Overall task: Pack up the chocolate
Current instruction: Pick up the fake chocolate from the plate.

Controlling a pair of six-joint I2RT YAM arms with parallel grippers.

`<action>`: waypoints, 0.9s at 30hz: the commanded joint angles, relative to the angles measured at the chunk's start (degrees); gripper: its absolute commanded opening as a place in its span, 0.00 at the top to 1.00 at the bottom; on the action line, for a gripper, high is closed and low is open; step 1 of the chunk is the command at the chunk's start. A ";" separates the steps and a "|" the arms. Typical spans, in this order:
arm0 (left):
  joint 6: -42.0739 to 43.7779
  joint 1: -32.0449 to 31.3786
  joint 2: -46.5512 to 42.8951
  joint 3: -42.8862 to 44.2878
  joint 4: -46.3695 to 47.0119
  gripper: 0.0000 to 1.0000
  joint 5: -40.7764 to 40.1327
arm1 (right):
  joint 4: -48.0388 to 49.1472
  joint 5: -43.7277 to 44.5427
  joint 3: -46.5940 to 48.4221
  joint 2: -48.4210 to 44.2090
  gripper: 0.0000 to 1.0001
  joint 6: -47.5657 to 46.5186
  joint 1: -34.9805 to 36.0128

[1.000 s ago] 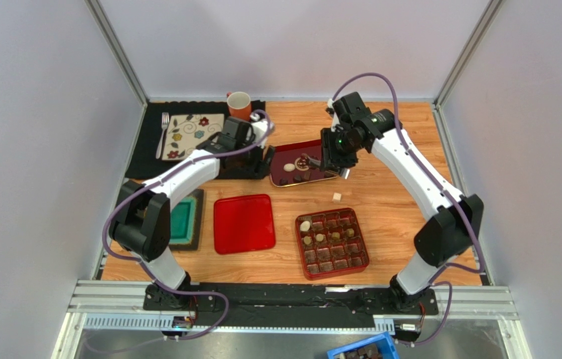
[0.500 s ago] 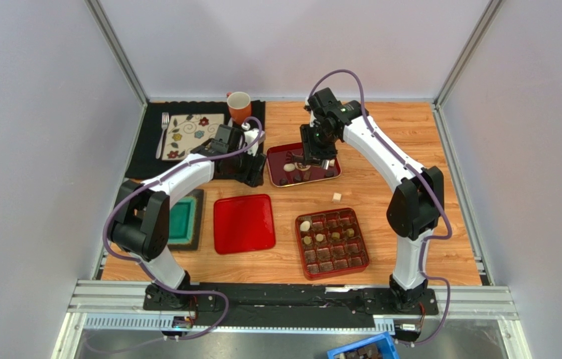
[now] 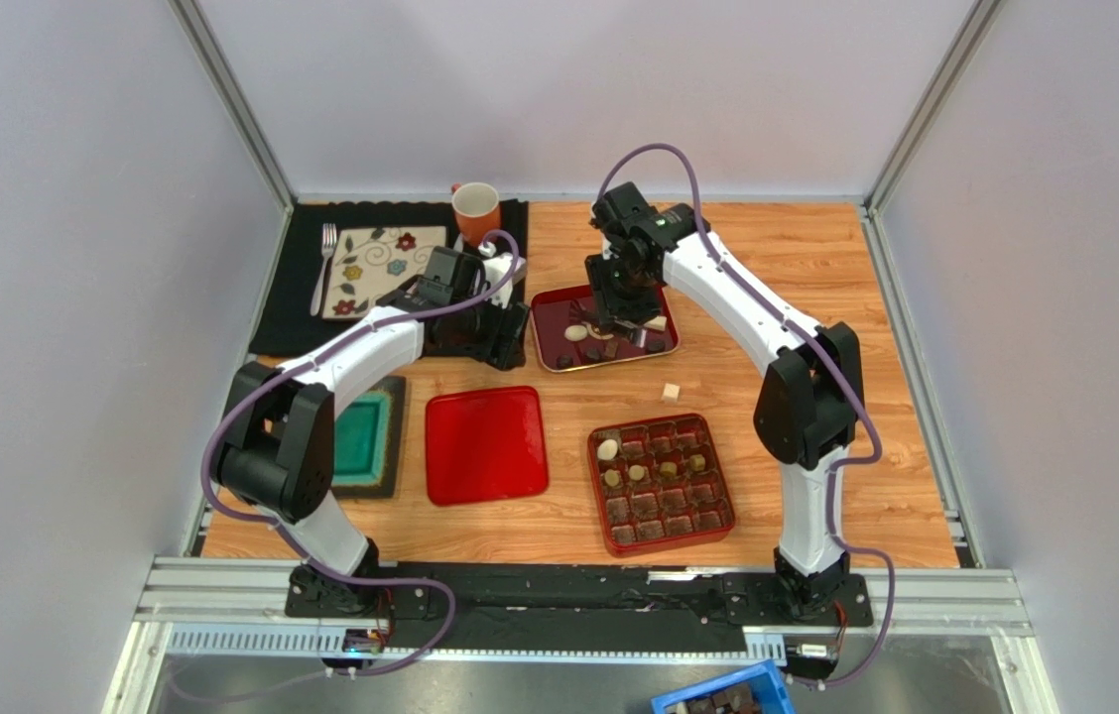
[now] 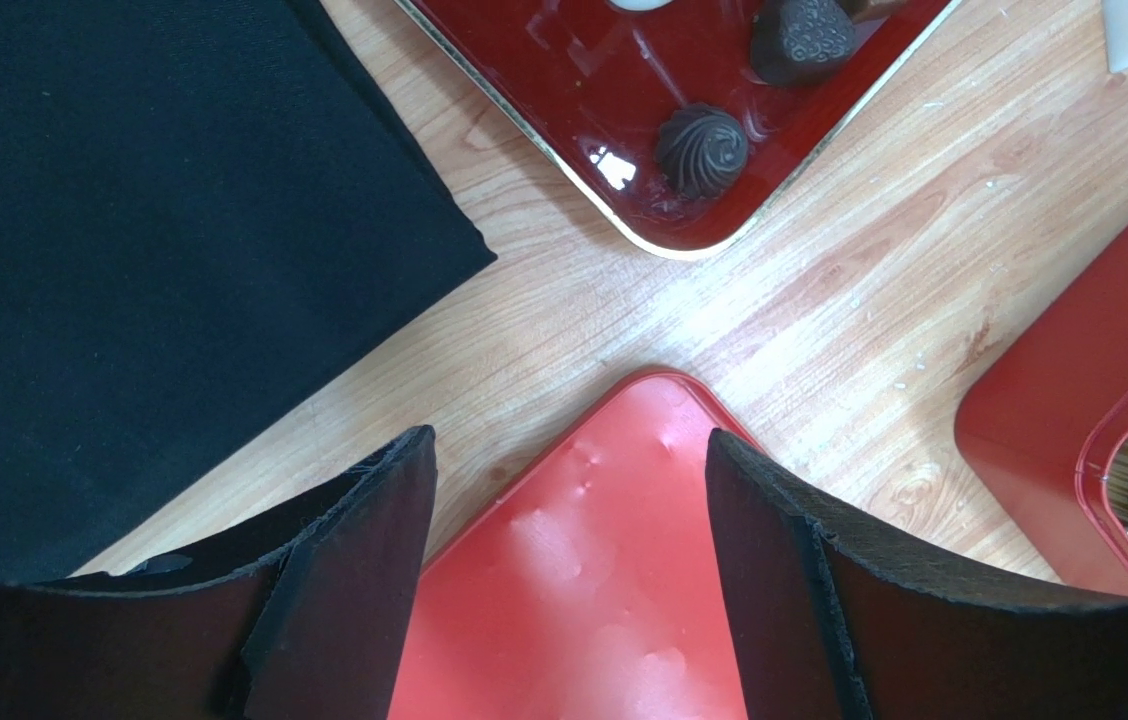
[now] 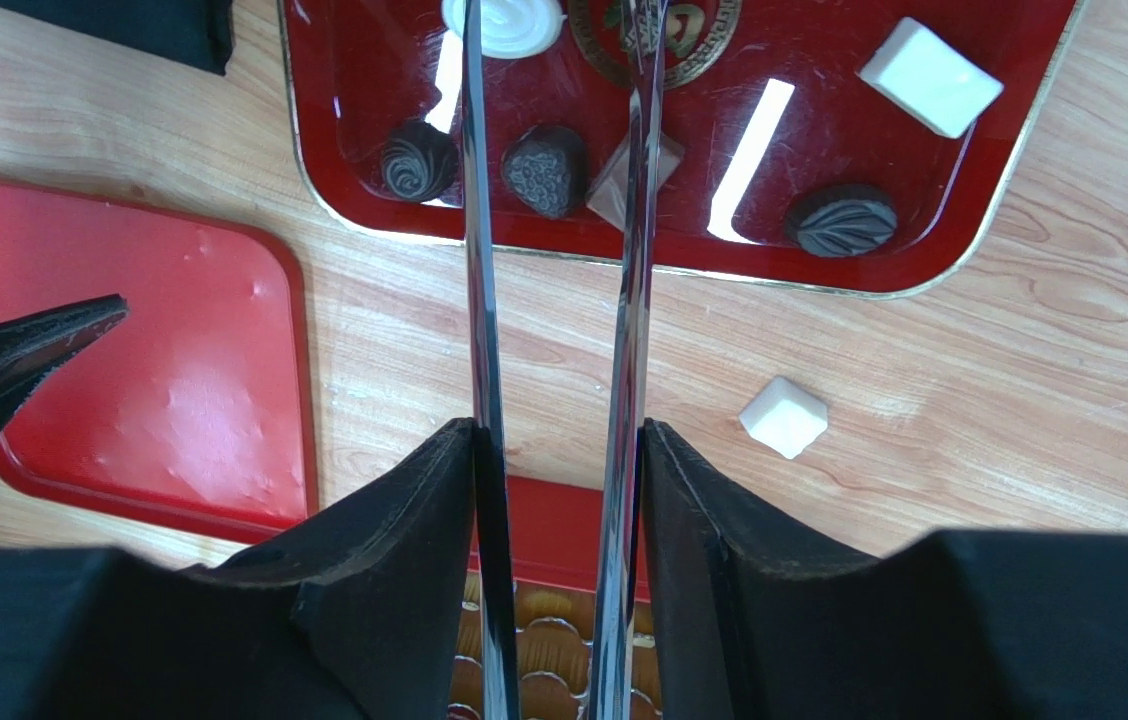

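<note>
Over the dark red tray [image 5: 375, 225] at the far side of the tabletop [image 3: 789, 268], the right claw [image 3: 615, 320] hangs with its two long thin metal blades pointing down. The blades stand a narrow gap apart and grip nothing. Seen from the right wrist, a dark heart-shaped chocolate [image 5: 545, 168] lies in line with that gap. A pale brown square piece [image 5: 642, 162] lies right by the right-hand blade, and a dark swirled round piece [image 5: 417, 161] lies just outside the other. A white round piece [image 5: 522, 23], a white square [image 5: 928, 75] and a dark oval [image 5: 842, 219] also lie on the tray. One white cube [image 5: 784, 416] lies loose on the wood between the tray and the red box [image 3: 663, 484]. Several of the box's compartments already hold pieces.

The left claw [image 4: 567, 450] hovers wide open and empty over a corner of the flat red lid [image 4: 585, 600], beside the black mat [image 4: 150, 225].

The likely trouble is the crowding. If the blades come down on the heart, the right-hand one may push or ride up on the brown square. The heart's rounded sides also give thin metal little hold, so it could squirt out across the glossy tray. A weak pinch could also drop it on the way to the box, leaving a second stray on the tabletop.
</note>
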 commanded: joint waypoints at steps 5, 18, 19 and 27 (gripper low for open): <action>-0.68 0.38 -2.52 -0.15 1.13 0.25 1.27 | -0.98 3.89 4.54 0.90 0.54 -1.62 3.14; -1.03 0.46 -3.05 -0.24 1.30 0.25 1.62 | -3.71 12.44 3.23 1.52 0.54 -4.17 6.75; -0.94 0.55 -3.05 -0.15 1.30 0.25 1.71 | -3.80 12.44 3.23 1.61 0.54 -4.08 6.92; -0.85 0.55 -3.31 -0.24 1.13 0.25 1.71 | -4.24 12.27 3.49 1.96 0.55 -3.99 8.07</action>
